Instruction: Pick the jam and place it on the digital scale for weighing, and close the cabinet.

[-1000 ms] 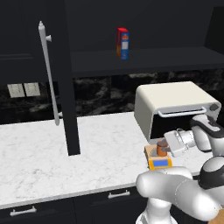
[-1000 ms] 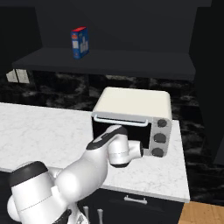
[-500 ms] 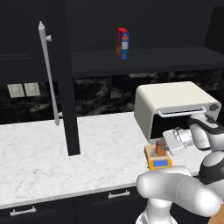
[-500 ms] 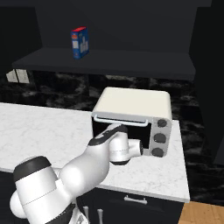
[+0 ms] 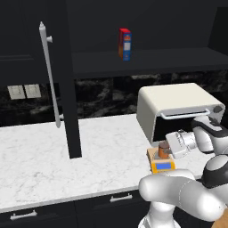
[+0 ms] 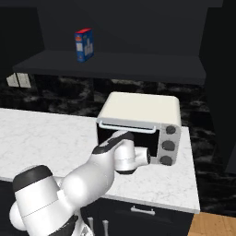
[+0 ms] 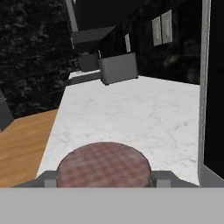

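1. Since the earlier frames, the arm has shifted only slightly; the jam and digital scale keep the same spot beside the toaster oven.
2. Left base view, count: one jam (image 5: 164, 149), one digital scale (image 5: 161, 162), one toaster oven (image 5: 178, 107), one red and blue box (image 5: 125, 43), one open cabinet door (image 5: 67, 80) with one silver bar handle (image 5: 50, 75).
3. Left base view, positions: the jam stands upright on the scale platform, at the front left corner of the toaster oven. The end effector (image 5: 168, 148) sits at the jar; whether its fingers are clamped on the jar or released cannot be told.
4. Left base view, clearance: the cabinet door projects over the counter (image 5: 40, 164), well left of the scale. Marble between door and scale is bare. The scale lies close to the counter's front edge.
5. Right base view: the arm crosses in front of the toaster oven (image 6: 138, 113) and covers the jam and scale. The box (image 6: 84, 44) stands on the shelf (image 6: 110, 64). Counter (image 6: 37, 133) to the left is open.
6. Hand view: the jam lid (image 7: 104, 168) lies at the bottom centre between two grey finger ends. Marble counter (image 7: 127, 113) extends ahead; a door edge (image 7: 203, 87) rises at right; wooden floor (image 7: 22, 144) lies beyond the counter's left edge.
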